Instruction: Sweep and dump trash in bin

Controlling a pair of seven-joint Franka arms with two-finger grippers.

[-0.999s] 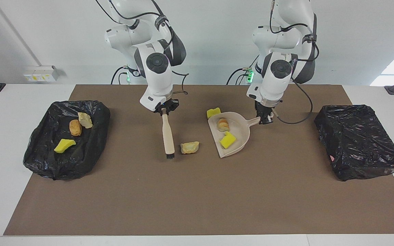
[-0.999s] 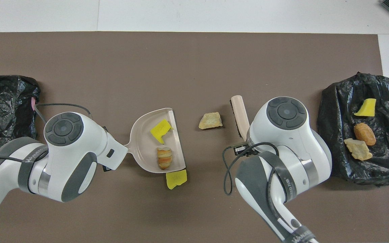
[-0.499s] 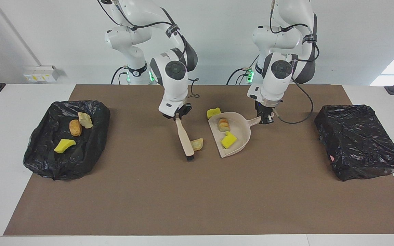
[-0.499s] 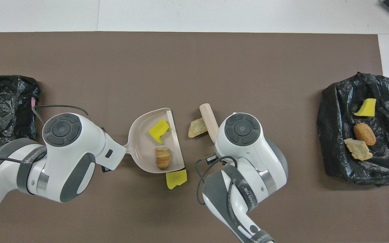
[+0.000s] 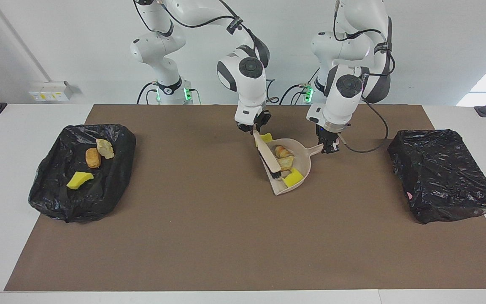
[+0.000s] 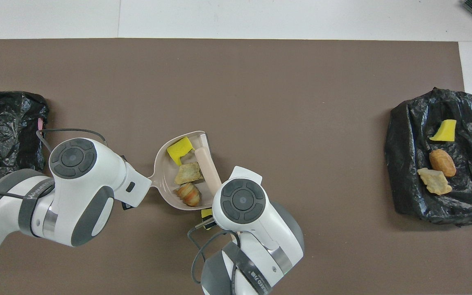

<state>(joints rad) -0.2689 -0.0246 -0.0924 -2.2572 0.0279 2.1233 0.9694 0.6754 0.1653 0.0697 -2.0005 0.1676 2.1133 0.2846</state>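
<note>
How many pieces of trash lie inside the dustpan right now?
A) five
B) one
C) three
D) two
C: the dustpan holds a yellow sponge chunk, a pale lump and a bread-like lump; another yellow piece lies just outside its rim.

Facing camera: mounted high across the table (image 5: pixel 243 253), looking toward the robots and the wall; both arm bases at the top edge, whole brown mat (image 5: pixel 226 236) in frame, moderately distant. Overhead camera: high above the robots' end, looking forward and steeply down, closer in; arms enter from the bottom edge. Shared: mat, dustpan (image 5: pixel 300 162) (image 6: pixel 166 180), both black bags (image 5: pixel 82 171) (image 6: pixel 441 155). Views are half a turn apart.
</note>
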